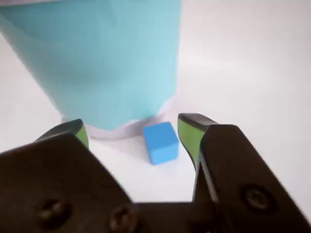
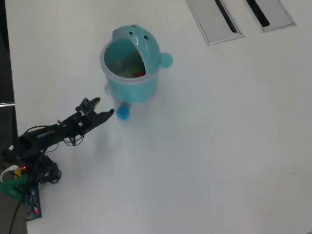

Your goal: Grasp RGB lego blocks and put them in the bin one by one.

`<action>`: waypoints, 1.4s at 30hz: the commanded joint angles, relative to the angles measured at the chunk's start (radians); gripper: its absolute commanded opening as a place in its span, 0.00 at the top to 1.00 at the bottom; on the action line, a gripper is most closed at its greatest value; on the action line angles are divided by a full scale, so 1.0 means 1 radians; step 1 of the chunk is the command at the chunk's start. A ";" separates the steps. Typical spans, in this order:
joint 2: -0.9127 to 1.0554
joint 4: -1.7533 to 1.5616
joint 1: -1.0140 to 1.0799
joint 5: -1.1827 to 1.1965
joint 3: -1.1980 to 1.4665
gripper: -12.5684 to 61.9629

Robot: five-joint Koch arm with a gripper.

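Gripper (image 1: 131, 131) first: the black gripper with green tips is spread wide and holds nothing. In the wrist view, the small blue cube-shaped plastic block (image 1: 161, 142) sits on the white bench (image 1: 252, 68) past the tips and between them, closer to the right tip. It is right at the foot of the round teal-blue plastic bin (image 1: 107, 58), so near that I cannot tell if they touch.

In the overhead view, the gripper (image 2: 100, 109) comes in from the left, the blue block (image 2: 122, 113) lies just to its right, and the bin (image 2: 146, 85) stands just on the far side of the block. Something red and something yellow-green already show inside the bin, so this looks like the last block.

To grab it well, I think the arm should slide a little more forward so both tips pass the sides of the block. It should shift a bit to the right in the wrist view, so the block sits in the middle. Then it should close slowly. The tricky part is the bin. One tip could bump its wall, or push the block under its edge. So go low and gently, squeeze, then lift straight up before moving over the bin's open top.
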 commanded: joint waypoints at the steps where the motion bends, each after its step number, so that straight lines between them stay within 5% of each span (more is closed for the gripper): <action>1: -0.031 -0.066 0.003 -0.021 -0.060 0.38; 42: -0.612 -0.347 0.072 -0.075 -0.290 0.38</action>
